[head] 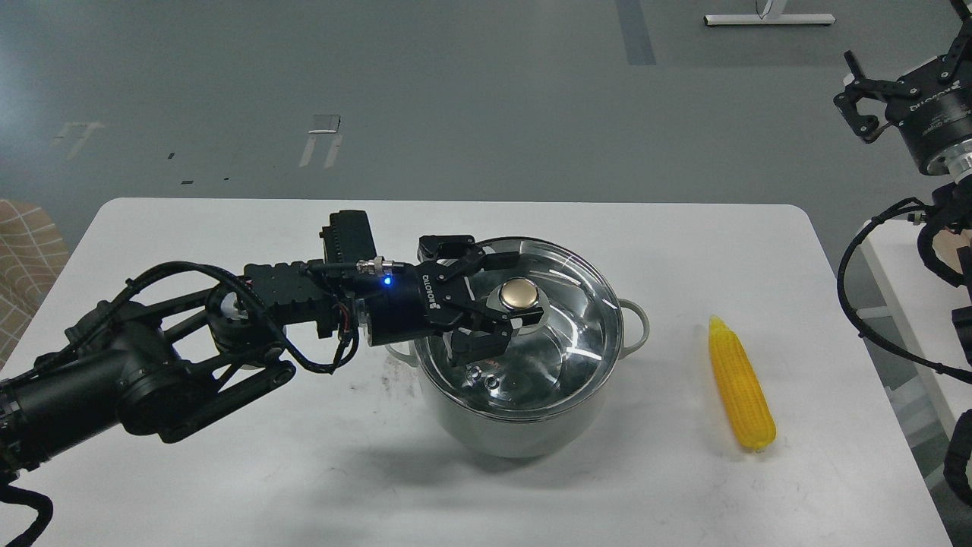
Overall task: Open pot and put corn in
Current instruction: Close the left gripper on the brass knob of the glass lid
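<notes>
Pot point(524, 380) stands on table point(228, 471), roughly central. Lid point(562, 357) sits on the pot, knob point(519, 295) at its middle. Left gripper point(505, 292) reaches in from the left above the lid, fingers either side of the knob. Corn point(740, 391) lies on the table right of the pot, apart from it, tip pointing far. Right gripper point(866, 106) hangs off the table's far right.
</notes>
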